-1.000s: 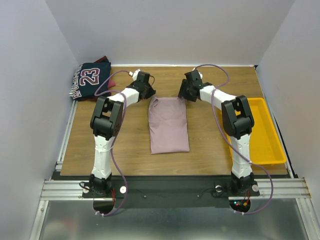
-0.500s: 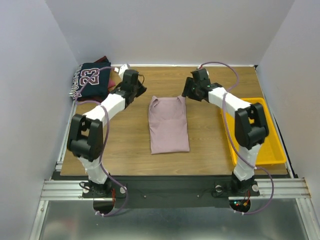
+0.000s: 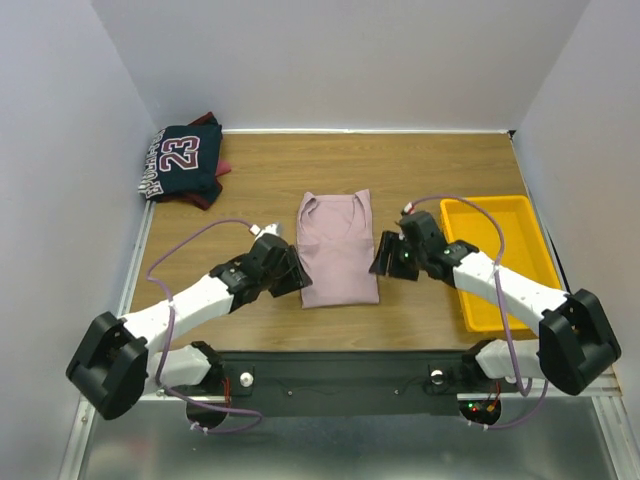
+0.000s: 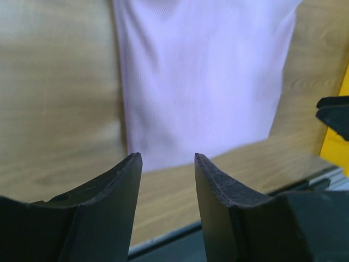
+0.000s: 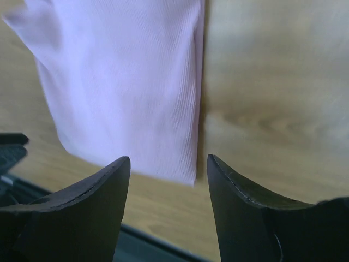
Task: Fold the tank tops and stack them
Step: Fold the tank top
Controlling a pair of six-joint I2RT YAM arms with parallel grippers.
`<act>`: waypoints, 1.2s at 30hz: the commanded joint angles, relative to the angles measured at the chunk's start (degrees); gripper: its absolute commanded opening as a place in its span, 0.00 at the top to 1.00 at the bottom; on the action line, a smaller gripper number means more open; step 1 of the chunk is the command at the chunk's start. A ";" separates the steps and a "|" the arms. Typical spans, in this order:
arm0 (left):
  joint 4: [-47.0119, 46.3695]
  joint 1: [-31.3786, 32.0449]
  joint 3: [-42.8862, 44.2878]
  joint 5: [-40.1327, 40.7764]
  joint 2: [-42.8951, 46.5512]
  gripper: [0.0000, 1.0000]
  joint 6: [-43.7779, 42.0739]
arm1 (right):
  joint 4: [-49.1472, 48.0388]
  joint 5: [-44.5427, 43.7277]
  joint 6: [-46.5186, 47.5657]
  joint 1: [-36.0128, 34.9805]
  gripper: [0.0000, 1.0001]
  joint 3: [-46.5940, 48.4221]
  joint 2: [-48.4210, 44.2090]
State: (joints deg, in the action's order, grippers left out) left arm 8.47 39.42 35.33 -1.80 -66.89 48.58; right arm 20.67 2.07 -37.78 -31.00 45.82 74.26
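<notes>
The dusty pink tank top (image 3: 337, 250) lies flat at full width in the middle of the table. It also shows in the left wrist view (image 4: 202, 82) and the right wrist view (image 5: 125, 87). My left gripper (image 3: 290, 281) is open and empty at its near left corner (image 4: 166, 158). My right gripper (image 3: 384, 260) is open and empty at its near right corner (image 5: 166, 164). The navy tank top (image 3: 182, 160) with "23" lies folded at the far left corner, on top of the maroon tank top (image 3: 222, 170), of which only edges show.
A yellow tray (image 3: 535, 300) sits at the right edge of the table, beside my right arm. The table's near edge runs just below both grippers. White walls close in the left, right and back.
Both grippers have moved from the far end of the pink tank top back to its near end, one at each near corner. The tank tops have not moved.
</notes>
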 commanded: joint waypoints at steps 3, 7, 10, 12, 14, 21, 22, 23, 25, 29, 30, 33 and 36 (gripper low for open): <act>4.28 2.50 -6.32 -2.15 5.37 0.44 6.61 | 1.13 3.91 -7.04 -4.58 0.36 -7.41 -3.77; 3.13 3.30 -8.17 -2.42 4.67 0.44 8.03 | -0.18 3.04 -10.11 -7.14 0.37 -9.78 -2.54; 1.29 3.56 -8.70 -3.38 3.00 0.45 8.55 | -0.89 2.42 -11.52 -7.14 0.38 -10.75 -2.72; -0.29 3.73 -9.14 -3.73 1.86 0.45 8.90 | -1.76 3.12 -11.88 -7.23 0.40 -10.93 -2.37; -1.26 3.74 -9.67 -3.65 1.24 0.46 8.99 | -2.47 3.64 -12.32 -7.32 0.41 -11.19 -1.84; -3.28 3.74 -9.23 -2.07 -1.40 0.47 9.25 | -4.49 2.86 -14.16 -7.58 0.45 -12.42 0.27; -3.55 3.82 -9.32 -1.63 -1.57 0.47 9.25 | -4.93 2.68 -14.34 -7.58 0.46 -12.60 0.53; -3.72 3.74 -9.49 -1.45 -1.75 0.47 9.52 | -5.02 2.59 -14.60 -7.58 0.47 -12.69 0.62; -4.68 3.82 -9.67 -1.27 -2.53 0.48 9.78 | -5.55 2.07 -14.87 -7.58 0.49 -12.95 1.15; -5.74 4.09 -10.19 -1.36 -4.21 0.51 10.22 | -6.16 1.10 -15.48 -7.58 0.52 -13.21 1.68; -5.92 4.17 -10.20 -1.27 -4.38 0.51 10.13 | -6.34 1.01 -15.57 -7.58 0.52 -13.30 1.68; -6.09 4.44 -10.11 -1.01 -5.26 0.55 10.22 | -7.13 -0.13 -15.83 -7.58 0.56 -13.48 2.03; -6.18 4.53 -9.76 -0.40 -5.96 0.64 9.78 | -7.39 -1.01 -15.92 -7.67 0.61 -13.22 2.12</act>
State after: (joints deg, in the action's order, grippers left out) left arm 1.34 43.46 26.59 -4.21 -71.26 58.96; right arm 15.62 4.08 -52.97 -37.98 33.15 75.79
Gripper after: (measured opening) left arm 0.402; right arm 0.413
